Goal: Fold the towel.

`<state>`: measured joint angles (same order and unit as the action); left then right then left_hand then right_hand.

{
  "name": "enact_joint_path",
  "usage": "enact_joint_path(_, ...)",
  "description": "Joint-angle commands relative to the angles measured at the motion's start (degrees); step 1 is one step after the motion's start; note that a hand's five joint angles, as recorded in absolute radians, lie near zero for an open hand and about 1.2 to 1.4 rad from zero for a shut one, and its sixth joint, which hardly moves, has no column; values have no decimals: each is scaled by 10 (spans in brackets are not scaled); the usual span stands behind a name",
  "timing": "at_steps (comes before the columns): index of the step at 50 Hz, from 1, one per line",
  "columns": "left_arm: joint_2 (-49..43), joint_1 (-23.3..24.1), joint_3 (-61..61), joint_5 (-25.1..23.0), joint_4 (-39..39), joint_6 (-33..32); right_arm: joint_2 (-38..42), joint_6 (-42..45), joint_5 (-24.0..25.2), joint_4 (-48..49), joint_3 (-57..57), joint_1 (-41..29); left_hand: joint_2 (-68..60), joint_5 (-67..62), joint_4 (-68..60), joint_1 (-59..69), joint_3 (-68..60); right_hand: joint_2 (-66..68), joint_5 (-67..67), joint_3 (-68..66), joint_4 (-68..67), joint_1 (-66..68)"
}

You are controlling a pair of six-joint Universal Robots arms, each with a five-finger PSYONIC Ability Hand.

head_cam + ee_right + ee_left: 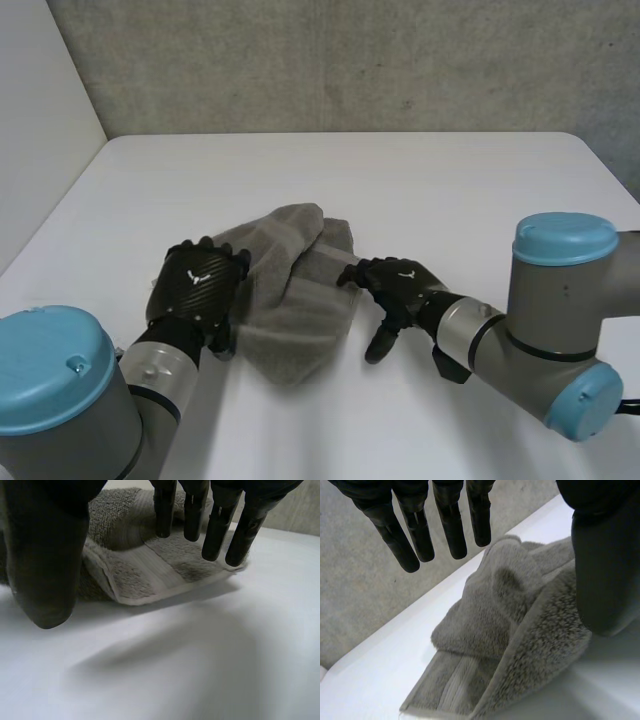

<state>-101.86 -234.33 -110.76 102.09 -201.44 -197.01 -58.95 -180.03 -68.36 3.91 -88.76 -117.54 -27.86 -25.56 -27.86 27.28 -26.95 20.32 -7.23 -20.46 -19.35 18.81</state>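
A grey towel [290, 290] lies bunched and loosely folded in the middle of the white table [400, 190]. My left hand [198, 285] moves above its left edge, open, with straight fingers [451, 527] above the cloth [505, 615] and the thumb [605, 565] beside it. My right hand [395, 285] hovers at the towel's right edge, open. In the right wrist view its fingers [217, 530] hang straight just over a banded corner of the towel [150, 570], with the thumb [45, 565] apart from them. Neither hand holds the cloth.
A grey wall [400, 60] stands behind the table's far edge. A pale wall [35, 120] runs along the left. Bare tabletop [200, 670] lies in front of the towel and to both sides.
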Motion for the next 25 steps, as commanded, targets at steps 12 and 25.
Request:
enact_joint_path(12, 41, -64, -84, -11, 2, -2, 63, -67, -35, 35, 53, -50, 49, 126, 49, -43, 40, 77, -108, -76, -87, 93)
enact_joint_path(25, 43, -103, -108, -69, 1, -2, 70, -46, -49, 34, 52, -48, 44, 121, 44, -38, 35, 84, -115, -83, -94, 99)
